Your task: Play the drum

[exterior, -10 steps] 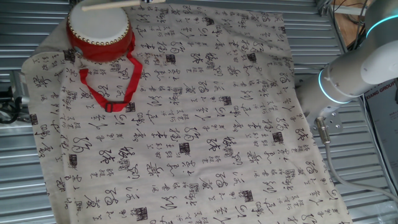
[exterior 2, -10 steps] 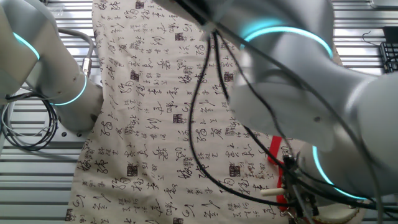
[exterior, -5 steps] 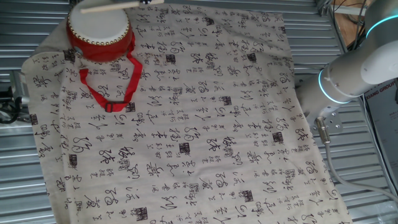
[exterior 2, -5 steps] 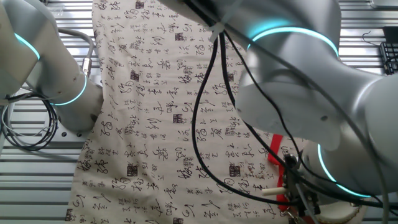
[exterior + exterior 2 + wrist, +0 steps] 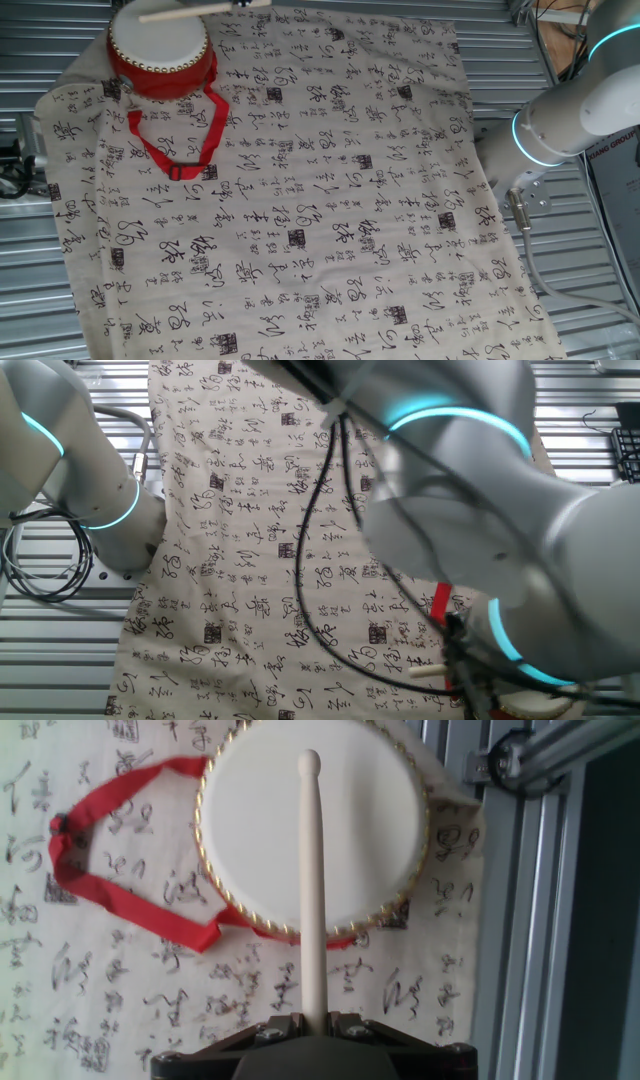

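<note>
Two black gripper [image 5: 314, 1020] jaws pinch our thin pale wooden stick [image 5: 312, 880], its tip poised over the cream skin of the small round red drum [image 5: 312, 825] at the far corner of the calligraphy-printed cloth [image 5: 330, 200]. We judge we are mid-stroke; next comes a short downward tap at the centre.

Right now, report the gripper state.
Gripper: shut on the stick, which points out over the drum head.
</note>
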You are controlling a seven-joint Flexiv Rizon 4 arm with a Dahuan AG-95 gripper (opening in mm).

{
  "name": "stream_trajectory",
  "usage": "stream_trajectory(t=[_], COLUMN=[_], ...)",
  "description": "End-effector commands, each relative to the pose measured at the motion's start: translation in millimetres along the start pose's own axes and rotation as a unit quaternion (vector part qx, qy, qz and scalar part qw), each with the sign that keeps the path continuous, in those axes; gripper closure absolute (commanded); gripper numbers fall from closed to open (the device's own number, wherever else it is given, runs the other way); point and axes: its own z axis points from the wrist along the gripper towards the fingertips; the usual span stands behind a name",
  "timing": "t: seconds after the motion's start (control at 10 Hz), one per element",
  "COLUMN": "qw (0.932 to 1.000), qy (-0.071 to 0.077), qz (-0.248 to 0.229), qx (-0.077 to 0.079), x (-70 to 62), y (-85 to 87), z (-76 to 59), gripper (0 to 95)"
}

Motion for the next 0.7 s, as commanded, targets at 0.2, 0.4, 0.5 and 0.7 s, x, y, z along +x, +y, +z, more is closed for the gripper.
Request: stream_trajectory(t=[0.2,0.4,0.5,0.7], qw=[1.0000,1.0000,1.0000,1.0000], qy=[0.004,0.005,0.005,0.006], qz=[0.000,-0.001,-0.002,-0.003], qx=[-0.001,-0.001,0.000,-0.001], x=[-1.3,-1.5,-1.7,-2.2], y=[-1.0,-1.4,-1.4,-1.5], z=[2.4,3.7,3.8,4.2], gripper=[95.0,95.0,95.0,95.0])
